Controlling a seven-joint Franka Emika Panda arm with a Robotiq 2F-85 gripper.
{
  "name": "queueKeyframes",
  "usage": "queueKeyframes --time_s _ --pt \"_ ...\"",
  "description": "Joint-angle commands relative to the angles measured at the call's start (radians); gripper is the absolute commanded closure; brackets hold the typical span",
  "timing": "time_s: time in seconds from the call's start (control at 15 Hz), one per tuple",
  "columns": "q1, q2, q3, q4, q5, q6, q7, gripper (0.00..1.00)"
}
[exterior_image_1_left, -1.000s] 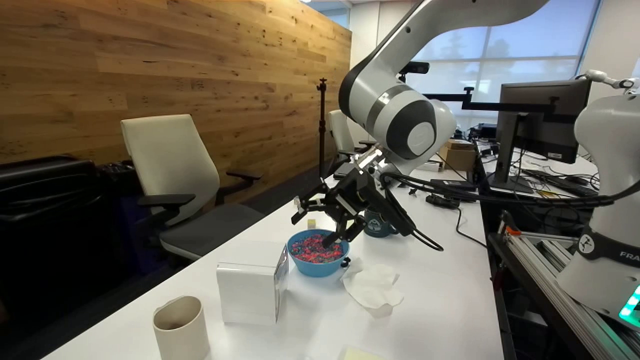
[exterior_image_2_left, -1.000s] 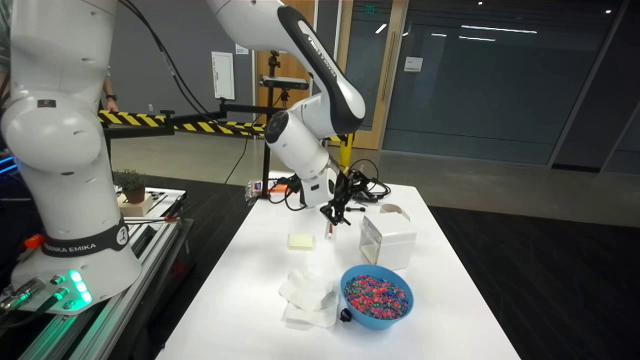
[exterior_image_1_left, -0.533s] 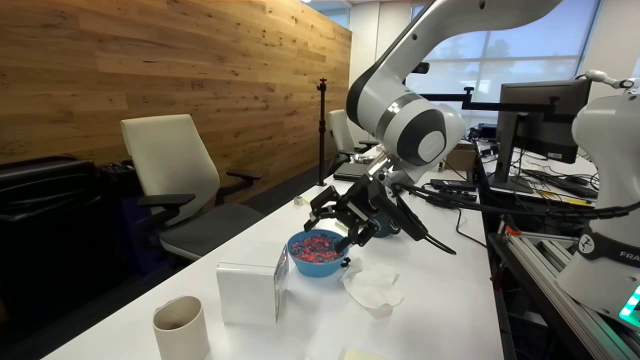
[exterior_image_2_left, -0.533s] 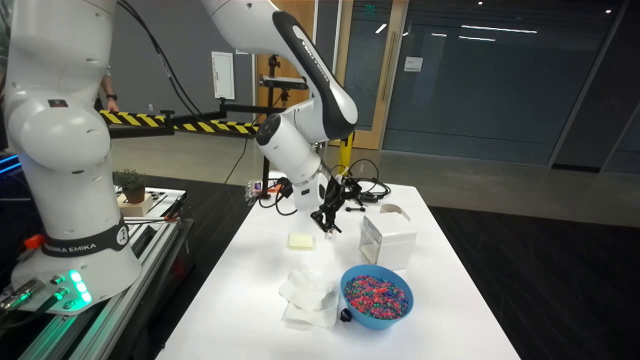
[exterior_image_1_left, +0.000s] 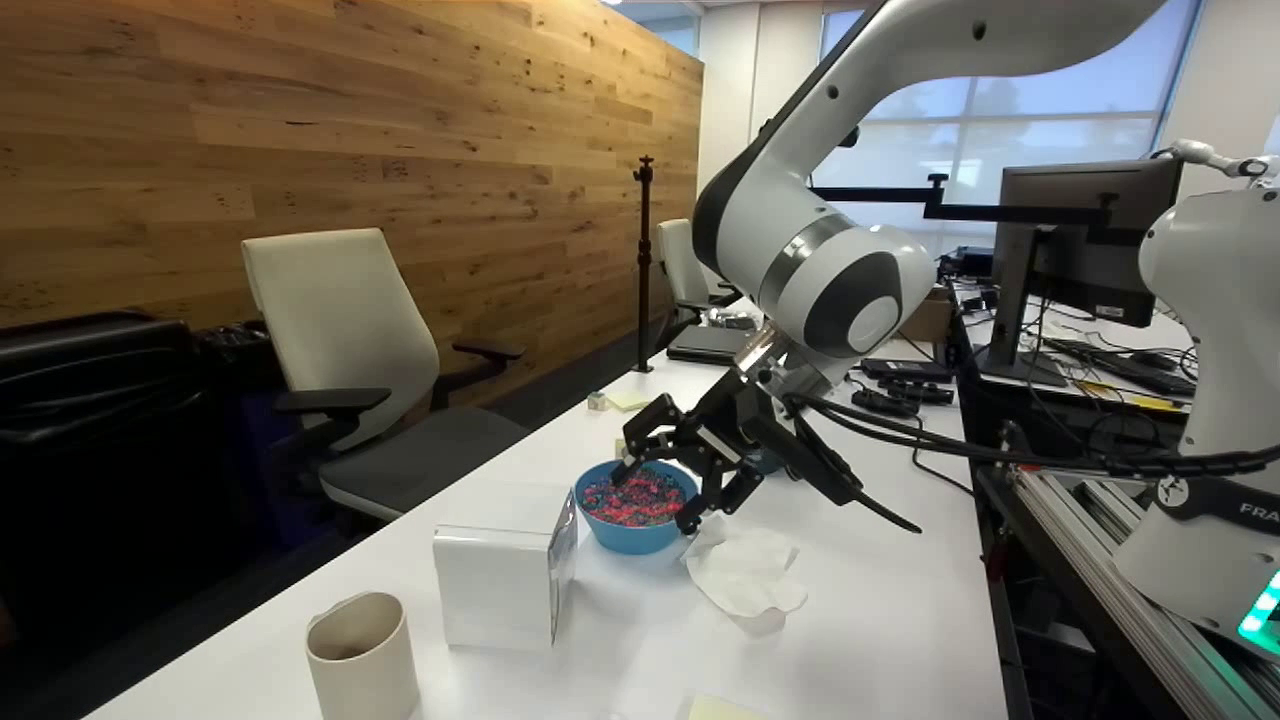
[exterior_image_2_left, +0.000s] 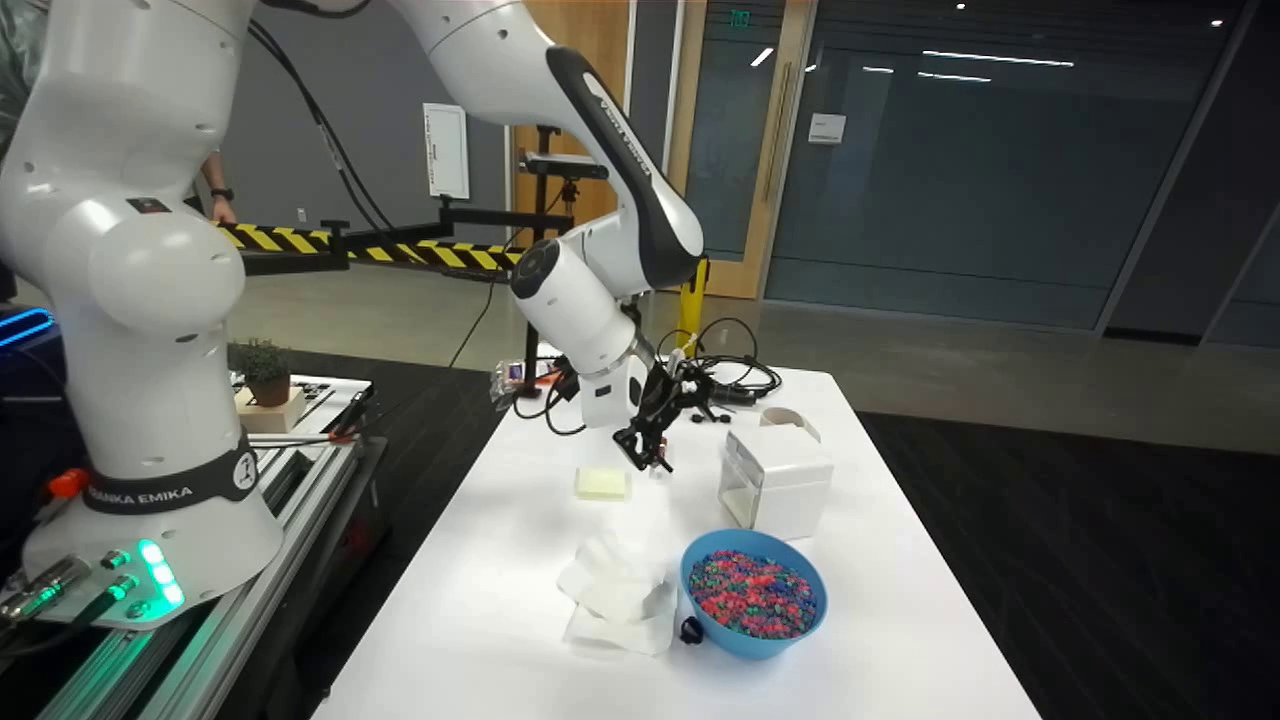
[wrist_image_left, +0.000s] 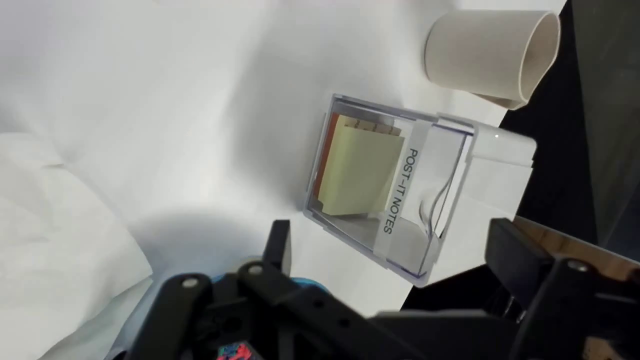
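The pincer (exterior_image_1_left: 655, 498) hangs above the tabletop (exterior_image_1_left: 870, 630), its two fingers (wrist_image_left: 278, 245) spread wide apart. In the wrist view, a white box (wrist_image_left: 492, 195) with a clear front shows beyond the fingers, in line with the gap between them. A strip across it reads "POST-IT NOTES", and yellow sticky notes (wrist_image_left: 362, 172) sit behind the clear panel.

In an exterior view the box stands on the left part of the tabletop, its clear front facing right, just nearer than a blue bowl (exterior_image_1_left: 637, 540). Small red, blue and green beads (exterior_image_2_left: 752, 595) fill the bowl. A beige cup (exterior_image_1_left: 365, 670) stands nearer still, at the left, and a crumpled white napkin (exterior_image_1_left: 748, 575) lies to the right of the bowl.

In an exterior view a yellow note pad (exterior_image_2_left: 602, 484) lies left of the box, a black knob (exterior_image_2_left: 691, 630) sits at the bowl's left side, and a potted plant (exterior_image_2_left: 262, 362) stands behind the robot's base. In an exterior view an office chair (exterior_image_1_left: 345, 320) stands left of the tabletop, with a monitor (exterior_image_1_left: 1085, 235) at the far right.
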Motion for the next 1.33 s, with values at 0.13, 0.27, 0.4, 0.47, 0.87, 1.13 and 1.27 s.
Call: queueKeyframes --time_s 0.13,0.27,0.4,0.47,0.87,1.13,1.27 --pt "0.185 0.109 -0.117 0.023 0.000 -0.042 0.192 0.00" --pt "0.245 0.157 -0.154 0.045 0.000 -0.050 0.285 0.00" --pt "0.300 0.203 -0.183 0.066 0.000 -0.055 0.378 0.00" --pt "0.328 0.225 -0.199 0.074 0.000 -0.058 0.420 0.00" --pt "0.354 0.289 -0.149 0.114 0.000 -0.013 0.651 0.00" --pt "0.234 0.239 0.004 0.134 -0.009 0.035 0.732 0.00" --pt "0.172 0.219 0.069 0.159 -0.014 0.048 0.748 0.00"
